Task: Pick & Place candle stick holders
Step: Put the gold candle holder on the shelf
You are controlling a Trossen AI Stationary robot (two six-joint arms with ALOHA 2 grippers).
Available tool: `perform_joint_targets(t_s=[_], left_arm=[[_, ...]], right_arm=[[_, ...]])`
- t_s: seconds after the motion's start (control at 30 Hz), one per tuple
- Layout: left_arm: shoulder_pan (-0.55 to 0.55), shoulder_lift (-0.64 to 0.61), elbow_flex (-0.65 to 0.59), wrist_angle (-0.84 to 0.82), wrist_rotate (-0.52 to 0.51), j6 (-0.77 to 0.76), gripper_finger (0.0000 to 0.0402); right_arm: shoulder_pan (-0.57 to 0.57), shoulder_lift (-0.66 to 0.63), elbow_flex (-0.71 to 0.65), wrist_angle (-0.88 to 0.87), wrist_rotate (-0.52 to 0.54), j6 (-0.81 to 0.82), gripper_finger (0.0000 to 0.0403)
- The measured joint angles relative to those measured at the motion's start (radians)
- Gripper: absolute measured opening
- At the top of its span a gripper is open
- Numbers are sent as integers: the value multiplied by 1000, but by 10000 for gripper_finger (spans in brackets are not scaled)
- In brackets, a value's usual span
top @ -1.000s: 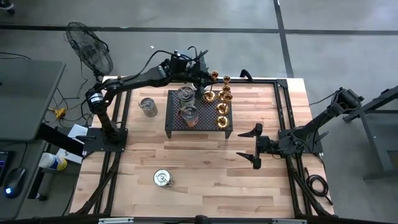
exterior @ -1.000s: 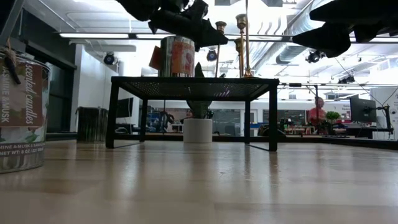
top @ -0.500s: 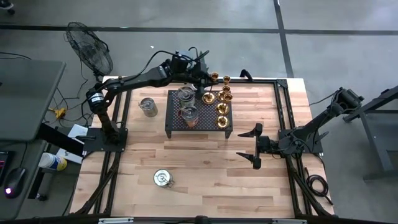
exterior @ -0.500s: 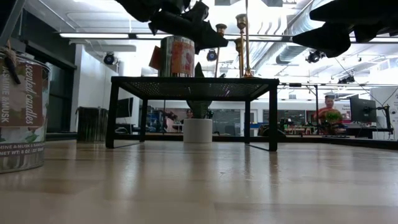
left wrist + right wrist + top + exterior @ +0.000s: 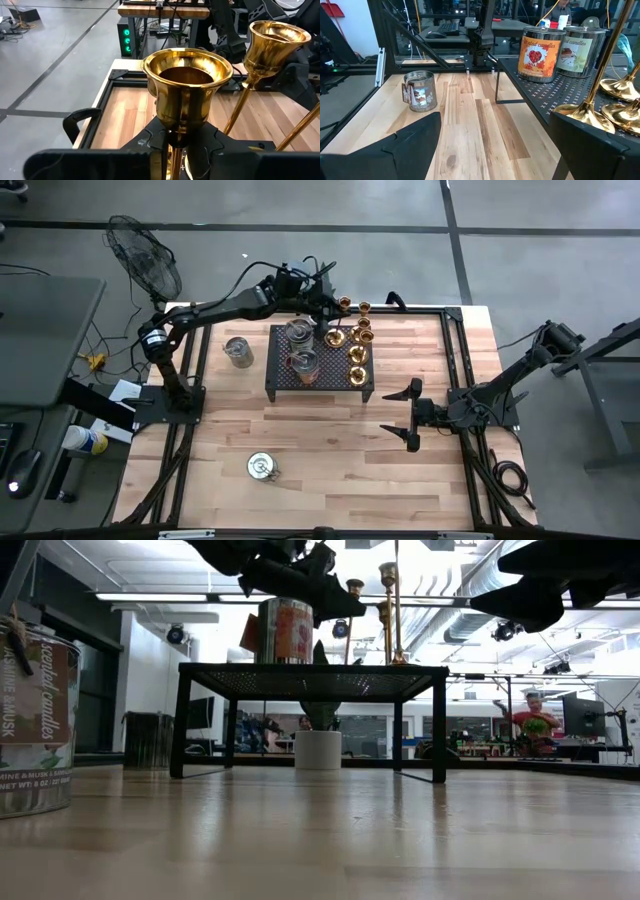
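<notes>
candle stick holder (image 5: 186, 95) – shiny brass-gold, flared cup, slim stem | left gripper (image 5: 177, 150) clamped on stem | right gripper (image 5: 411, 414) spread wide

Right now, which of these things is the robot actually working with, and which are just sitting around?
Part of the job:
- brass candle stick holders on the black rack
- left end effector, shut on one holder's stem

Just lying about:
- candle tins on the rack
- two tins on the table
- potted plant

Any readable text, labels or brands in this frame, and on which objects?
"scented candles", "& MUSK": label of the candle tin at the low view's left edge.
"candles", partly legible: two tins on the black rack, orange-label tin and pale-label tin.
Label of the tin on the table: too blurred.
</notes>
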Motion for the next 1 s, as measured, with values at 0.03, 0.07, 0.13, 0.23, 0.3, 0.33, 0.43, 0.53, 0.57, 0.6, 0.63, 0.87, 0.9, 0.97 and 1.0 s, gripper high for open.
perform_joint_targets(t_s=[0.03, 0.07, 0.13, 0.23, 0.3, 0.33, 0.43, 0.53, 0.57, 0.6, 0.63, 0.87, 0.9, 0.97, 1.0], left_arm=[[0, 0, 0, 0, 0, 0, 46], [0, 0, 0, -1, 0, 0, 49], [0, 0, -1, -3, -2, 1, 56], [0, 0, -2, -5, -5, 2, 66], [0, 0, -2, -2, -7, 3, 75], [0, 0, -2, -2, -8, 3, 80], [0, 0, -2, -1, -10, 3, 99], [0, 0, -2, 7, -10, 3, 124], [0, 0, -2, 9, -10, 3, 132], [0, 0, -2, 12, -9, 3, 140], [0, 0, -2, 13, -9, 3, 149], [0, -18, -2, 8, -4, 4, 196], [0, -25, -2, 8, -4, 4, 201], [0, -35, -2, 5, -4, 4, 207], [0, -40, -2, 3, -4, 4, 209]], right_arm=[[0, 0, 0, 0, 0, 0, 362], [0, 0, 0, 0, 0, 0, 362], [0, 0, 0, 0, 0, 0, 362], [0, 0, 0, 0, 0, 0, 362], [0, 0, 0, 0, 0, 0, 362], [0, 0, 0, 0, 0, 0, 362], [0, 0, 0, 0, 0, 0, 362], [0, 0, 0, 0, 0, 0, 362], [0, 0, 0, 0, 0, 0, 362], [0, 0, 0, 0, 0, 0, 362], [0, 0, 0, 0, 0, 0, 362], [0, 0, 0, 0, 0, 0, 362], [0, 0, 0, 0, 0, 0, 362], [0, 0, 0, 0, 0, 0, 362], [0, 0, 0, 0, 0, 0, 362]])
